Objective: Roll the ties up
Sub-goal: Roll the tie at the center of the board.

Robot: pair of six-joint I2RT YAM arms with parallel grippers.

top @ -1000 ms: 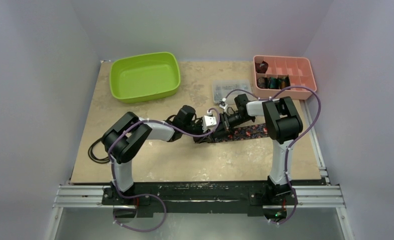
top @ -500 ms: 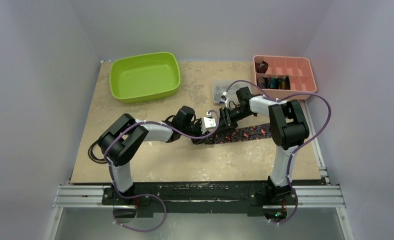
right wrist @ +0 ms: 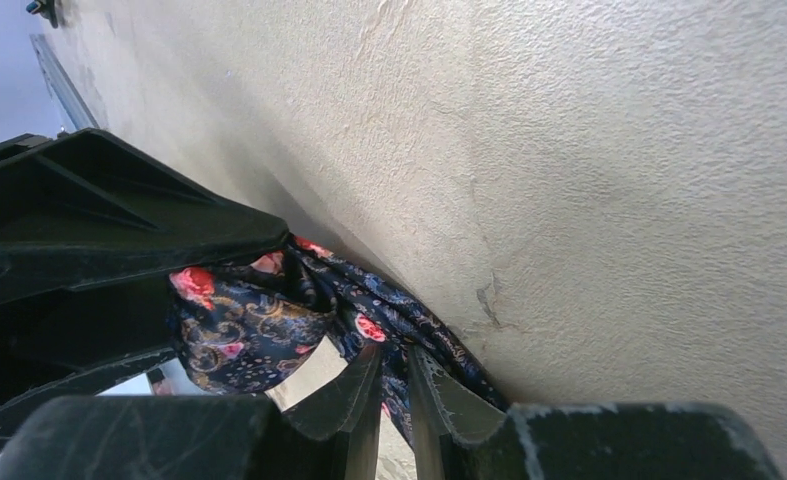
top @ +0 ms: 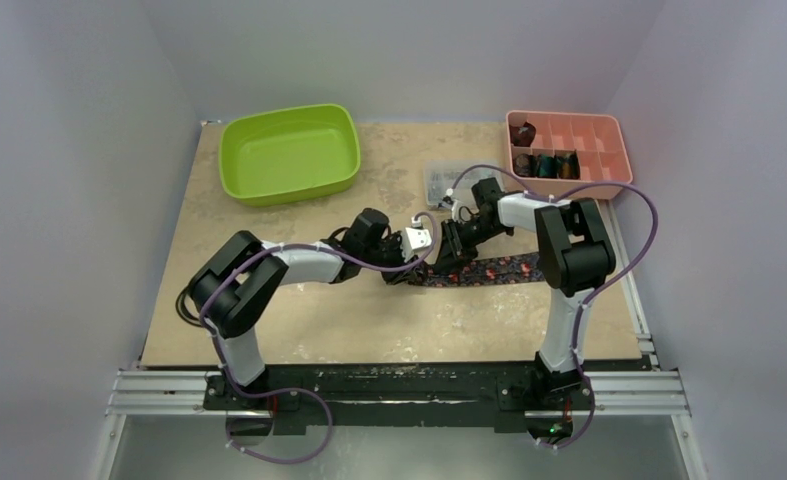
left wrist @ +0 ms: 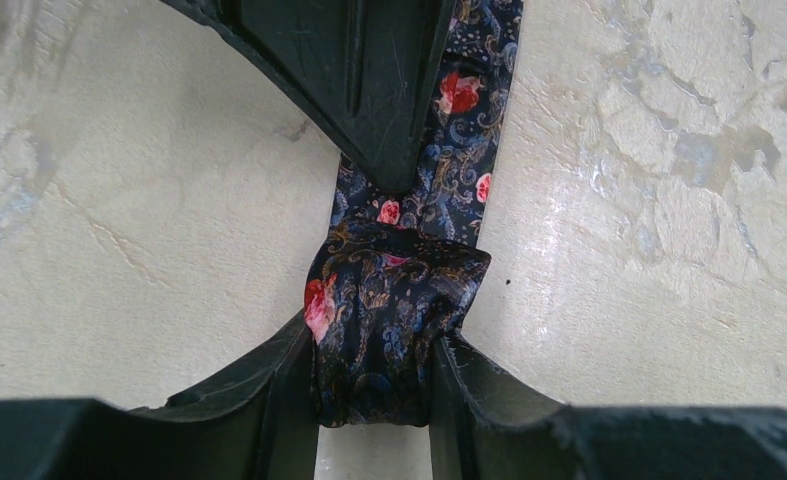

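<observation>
Nearest the arm bases the table (top: 369, 330) lay bare. At mid-table the two grippers met over the tie (top: 494, 268). The left gripper (left wrist: 377, 345) was pressed against both sides of the rolled end (left wrist: 394, 320), pinching that small coil between its fingers. From the coil the flat, unrolled length ran straight out ahead of those fingers. In the top view its long axis lay across the table, with the coil at the left end and the loose tail pointing right and passing under the right arm. The left arm therefore had the roll itself. The right gripper (right wrist: 391, 365) sat just beyond it, its tip on the flat run right beside the coil. Its fingers stood nearly together with only a slit between them, and whether cloth was nipped in that slit could not be told. Any further rolling would probably have to travel rightward along that axis, towards the tail. Farther back stood a clear plastic box (top: 439, 185), then a green tub (top: 289, 150) at far left and a pink tray (top: 599, 135) at far right holding a few rolled coils (top: 544, 165).
</observation>
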